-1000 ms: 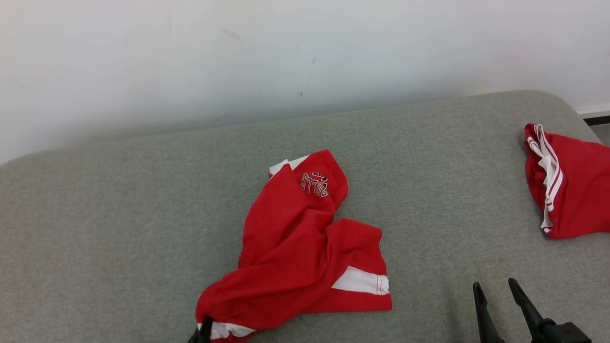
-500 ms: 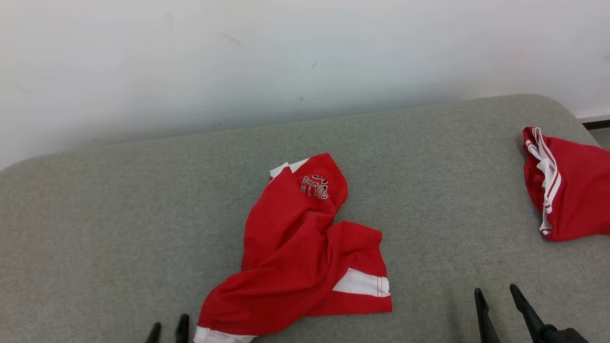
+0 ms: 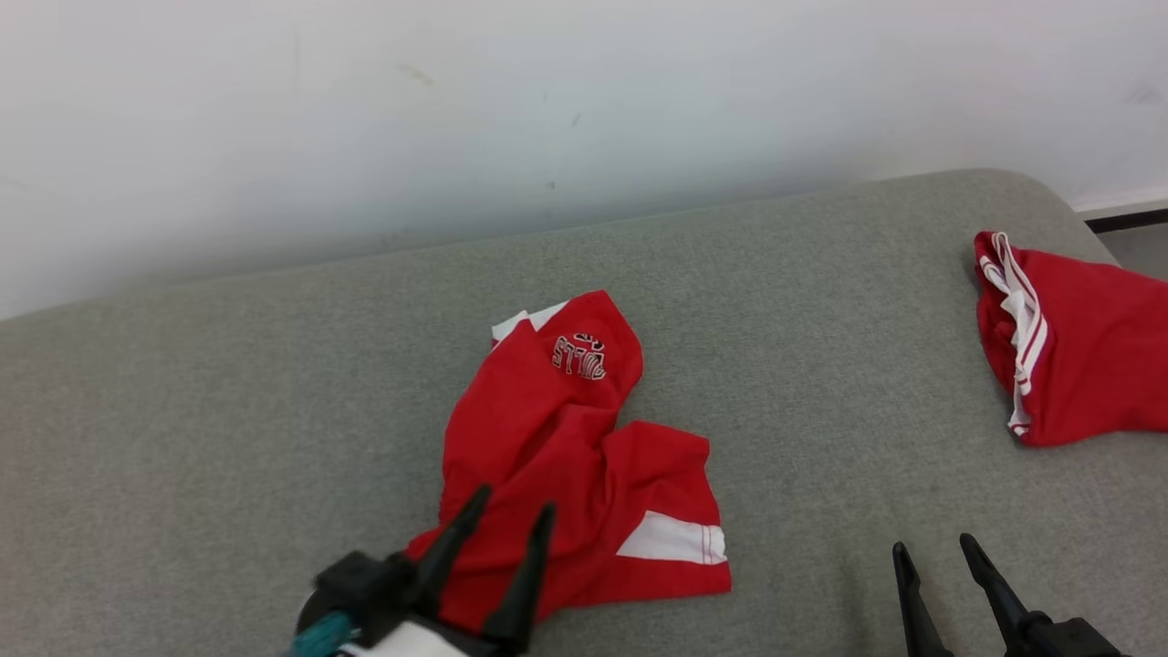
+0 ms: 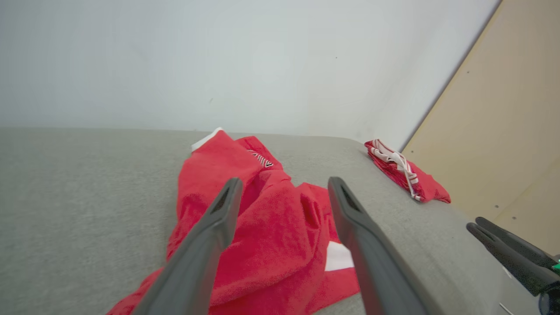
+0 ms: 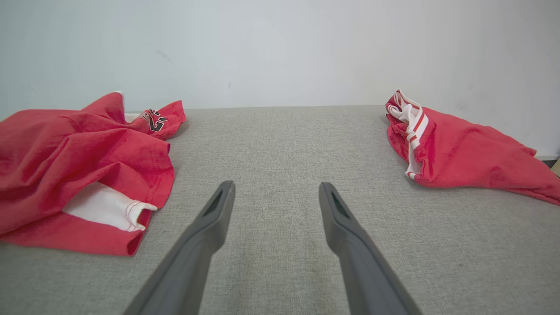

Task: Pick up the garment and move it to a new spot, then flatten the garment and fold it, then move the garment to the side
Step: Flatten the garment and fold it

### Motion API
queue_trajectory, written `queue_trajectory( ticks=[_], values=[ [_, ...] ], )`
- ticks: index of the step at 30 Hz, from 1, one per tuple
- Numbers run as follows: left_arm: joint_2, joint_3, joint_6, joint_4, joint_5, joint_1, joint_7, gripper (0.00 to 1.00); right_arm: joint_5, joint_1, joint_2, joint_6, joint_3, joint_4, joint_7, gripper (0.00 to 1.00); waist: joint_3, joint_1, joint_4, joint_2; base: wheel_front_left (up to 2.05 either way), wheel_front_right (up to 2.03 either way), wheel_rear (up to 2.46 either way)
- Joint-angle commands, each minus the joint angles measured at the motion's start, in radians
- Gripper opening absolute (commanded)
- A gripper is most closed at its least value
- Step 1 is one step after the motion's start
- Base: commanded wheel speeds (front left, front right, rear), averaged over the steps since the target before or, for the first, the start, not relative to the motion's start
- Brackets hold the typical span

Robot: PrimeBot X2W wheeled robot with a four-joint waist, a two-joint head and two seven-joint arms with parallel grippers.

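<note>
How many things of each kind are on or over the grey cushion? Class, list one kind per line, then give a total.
Red garments: 2 (crumpled garment, garment at the right edge)
Grippers: 2 (left gripper, right gripper)
Total: 4

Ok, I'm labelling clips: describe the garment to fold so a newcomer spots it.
On the grey cushion, look mid-surface by the left gripper. The crumpled red garment there, unlike the other garment at the right end, shows lettering and a white panel.
</note>
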Motion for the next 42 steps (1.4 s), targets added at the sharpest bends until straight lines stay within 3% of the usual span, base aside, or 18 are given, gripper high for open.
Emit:
queue_trajectory(
  ticks=[1,8,14,21,33,35,39,42],
  values=[
    [0.005,-0.019,-0.003,0.001,0.026,-0.024,0.012,1.0,0.006,-0.011,-0.003,-0.003,0.002,-0.003,0.001,1.0,0.012,0.0,-0.016,-0.0001,0.0,0.0,0.0],
    [0.001,-0.267,-0.016,0.121,0.098,-0.213,0.115,1.0,0.028,-0.037,-0.003,-0.003,0.012,-0.003,0.001,1.0,0.062,0.0,-0.091,-0.0001,0.0,0.0,0.0],
    [0.048,-0.419,-0.015,0.264,0.082,-0.351,0.172,1.0,0.053,-0.053,-0.003,-0.003,0.021,0.0,0.001,1.0,0.088,0.0,-0.156,-0.0001,0.0,0.0,0.0],
    [0.077,-0.493,-0.015,0.39,0.052,-0.443,0.197,1.0,0.07,-0.062,-0.003,-0.003,0.023,0.001,0.001,1.0,0.101,0.0,-0.197,-0.0001,0.0,0.0,0.0],
    [0.061,-0.541,-0.015,0.529,0.031,-0.516,0.191,1.0,0.088,-0.07,-0.003,-0.003,0.029,-0.004,0.001,1.0,0.12,0.0,-0.215,-0.0001,0.0,0.0,0.0],
    [0.057,-0.546,-0.015,0.549,0.024,-0.522,0.187,0.9,0.092,-0.071,-0.003,-0.003,0.032,-0.003,0.001,1.0,0.123,0.0,-0.219,-0.0001,0.0,0.0,0.0],
    [0.049,-0.554,-0.015,0.575,0.006,-0.531,0.172,0.49,0.097,-0.073,-0.003,-0.003,0.032,-0.001,0.001,1.0,0.126,0.0,-0.224,-0.0001,0.0,0.0,0.0],
    [0.045,-0.559,-0.015,0.588,-0.005,-0.537,0.162,0.36,0.096,-0.072,-0.003,-0.003,0.029,-0.001,0.001,1.0,0.127,0.0,-0.226,-0.0001,0.0,0.0,0.0]
  ],
)
